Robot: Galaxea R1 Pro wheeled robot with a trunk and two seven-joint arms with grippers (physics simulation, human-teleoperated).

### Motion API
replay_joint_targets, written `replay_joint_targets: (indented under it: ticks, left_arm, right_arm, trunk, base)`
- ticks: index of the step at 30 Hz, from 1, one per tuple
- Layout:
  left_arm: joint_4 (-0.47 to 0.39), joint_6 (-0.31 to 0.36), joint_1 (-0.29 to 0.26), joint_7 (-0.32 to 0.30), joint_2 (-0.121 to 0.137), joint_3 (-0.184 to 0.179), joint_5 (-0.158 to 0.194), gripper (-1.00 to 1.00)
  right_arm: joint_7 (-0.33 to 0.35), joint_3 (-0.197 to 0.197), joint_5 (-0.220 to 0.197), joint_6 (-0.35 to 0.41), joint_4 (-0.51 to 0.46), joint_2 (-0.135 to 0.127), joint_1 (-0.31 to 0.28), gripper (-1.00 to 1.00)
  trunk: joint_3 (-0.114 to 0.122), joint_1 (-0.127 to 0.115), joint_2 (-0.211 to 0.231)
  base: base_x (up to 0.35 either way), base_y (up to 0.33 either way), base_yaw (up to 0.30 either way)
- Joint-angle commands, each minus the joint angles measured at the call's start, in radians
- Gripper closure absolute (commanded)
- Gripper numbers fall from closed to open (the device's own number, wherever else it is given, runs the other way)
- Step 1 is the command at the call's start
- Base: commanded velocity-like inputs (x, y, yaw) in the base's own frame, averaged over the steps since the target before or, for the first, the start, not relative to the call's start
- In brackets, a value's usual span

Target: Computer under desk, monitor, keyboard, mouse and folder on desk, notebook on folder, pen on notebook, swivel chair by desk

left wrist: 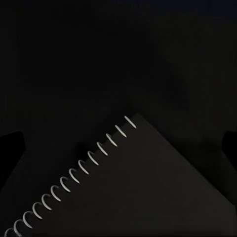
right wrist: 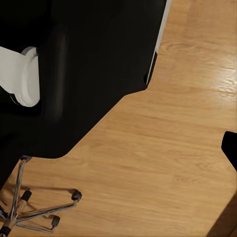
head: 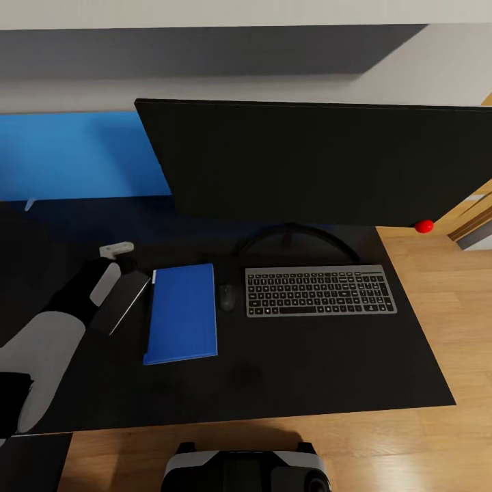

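A light wooden floor (head: 437, 328) runs along the near and right-hand sides of the scene, a blue surface (head: 75, 157) lies at the far left below a pale wall (head: 273, 14), and a small red ball (head: 424, 226) sits at the right.

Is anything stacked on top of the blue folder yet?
No. The blue folder lies bare on the desk, left of the mouse. The spiral notebook sits beside it at the left gripper, not on it. I cannot make out a pen.
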Motion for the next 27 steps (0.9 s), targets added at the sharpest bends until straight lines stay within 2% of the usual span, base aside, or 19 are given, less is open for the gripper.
replay_joint_targets:
  ticks: [1,27]
  left_arm:
    - [0.001,0.002,0.0,0.008,0.002,-0.008,0.01,-1.0]
    - [0.006,-0.012,0.019,-0.02,0.006,-0.009,0.009,-1.0]
  right_arm:
    - [0.002,0.003,-0.008,-0.002,-0.001,-0.001,0.0,-1.0]
    - [0.002,0.002,-0.008,-0.003,-0.002,-0.001,0.0,-1.0]
  trunk:
    - [-0.001,0.001,-0.002]
    - [-0.001,0.001,-0.002]
  base:
    - [0.0,0.0,0.0]
    - [0.0,0.0,0.0]
